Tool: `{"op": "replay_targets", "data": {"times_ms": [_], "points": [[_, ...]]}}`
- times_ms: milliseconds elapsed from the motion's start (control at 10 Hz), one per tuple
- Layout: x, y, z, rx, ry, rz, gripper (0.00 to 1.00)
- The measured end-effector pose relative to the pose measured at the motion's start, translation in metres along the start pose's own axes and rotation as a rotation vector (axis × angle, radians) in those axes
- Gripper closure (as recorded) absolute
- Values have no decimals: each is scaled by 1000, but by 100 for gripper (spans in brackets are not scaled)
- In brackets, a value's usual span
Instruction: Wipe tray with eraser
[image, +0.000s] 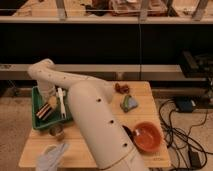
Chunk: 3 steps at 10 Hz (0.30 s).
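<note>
While the white arm (95, 120) fills the middle of the scene, its gripper (48, 95) hangs low over the green tray (36, 107) at the left end of the wooden table (145, 92). The gripper is shut. It holds the eraser (46, 110), a dark-and-tan striped block tilted on a diagonal, near the tray's left wall. Beside it to the right lies a white utensil (61, 102), upright along the tray's length.

Much room is left in the tray between the utensil and the walls. A small metal cup (56, 132) stands just off the tray's front edge, and a pale blue cloth (51, 155) lies near the table's front left corner. Off to the right sit an orange bowl (147, 137), a green packet (129, 103) and a brown lump (121, 88), well apart from the tray.

From a broad base in the foreground the arm rises, bends at an elbow up left, and drops into the tray.
</note>
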<state>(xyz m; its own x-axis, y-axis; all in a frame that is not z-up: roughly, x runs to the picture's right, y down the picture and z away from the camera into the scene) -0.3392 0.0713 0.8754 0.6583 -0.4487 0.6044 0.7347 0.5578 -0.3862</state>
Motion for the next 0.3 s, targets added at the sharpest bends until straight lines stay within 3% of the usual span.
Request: {"op": "replay_targets", "data": {"times_ms": [300], "points": [[24,19,-11,9,11,48,100]]}}
